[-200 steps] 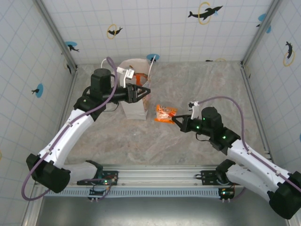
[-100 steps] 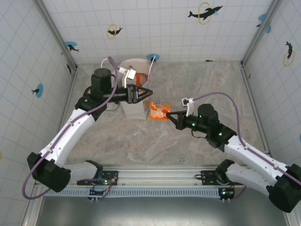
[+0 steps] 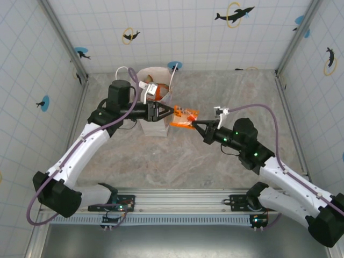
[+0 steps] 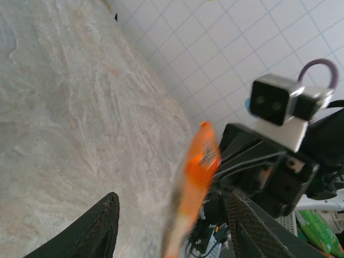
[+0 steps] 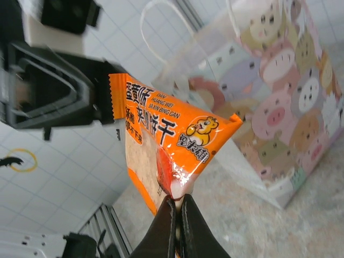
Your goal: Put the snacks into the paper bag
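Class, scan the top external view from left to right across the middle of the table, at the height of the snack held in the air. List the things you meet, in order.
paper bag → orange snack packet → right gripper, its jaws pinched shut on the packet's corner.

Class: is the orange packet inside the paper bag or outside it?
Outside. The right gripper pinches the orange packet by its edge, beside the upright paper bag.

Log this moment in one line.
right gripper: shut on orange packet | left gripper: open, astride packet | paper bag: upright
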`<state>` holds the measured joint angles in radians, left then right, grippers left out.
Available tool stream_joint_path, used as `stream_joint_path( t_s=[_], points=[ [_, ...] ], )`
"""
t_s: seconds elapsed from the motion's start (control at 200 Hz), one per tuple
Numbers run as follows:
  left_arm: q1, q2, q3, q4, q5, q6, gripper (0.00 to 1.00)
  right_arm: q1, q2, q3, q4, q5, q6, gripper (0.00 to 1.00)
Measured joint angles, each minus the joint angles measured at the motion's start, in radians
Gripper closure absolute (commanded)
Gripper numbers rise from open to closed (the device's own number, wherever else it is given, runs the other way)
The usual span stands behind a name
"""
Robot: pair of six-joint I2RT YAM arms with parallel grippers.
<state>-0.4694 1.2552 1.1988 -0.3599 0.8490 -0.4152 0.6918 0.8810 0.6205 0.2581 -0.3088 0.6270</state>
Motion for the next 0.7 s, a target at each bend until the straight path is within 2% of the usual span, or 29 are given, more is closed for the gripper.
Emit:
stream_joint_path(
  t_s=[0.255, 0.505, 0.62, 0.701],
  points=[
    [0.0, 0.003, -0.001, 0.002, 0.016, 0.008, 0.48, -0.04, 0.021, 0.0, 0.101, -0.069, 0.04, 1.0],
    [-0.001, 0.003, -0.015, 0.055, 0.08, -0.008, 0.55, -0.044, 0.049, 0.0, 0.158, -0.115, 0.069, 1.0],
    [-0.002, 0.004, -0.024, 0.081, 0.107, -0.016, 0.6, -0.044, 0.062, 0.0, 0.174, -0.117, 0.072, 1.0],
    [-0.003, 0.004, -0.037, 0.102, 0.122, -0.035, 0.67, -0.044, 0.077, 0.0, 0.179, -0.119, 0.072, 1.0]
  ],
)
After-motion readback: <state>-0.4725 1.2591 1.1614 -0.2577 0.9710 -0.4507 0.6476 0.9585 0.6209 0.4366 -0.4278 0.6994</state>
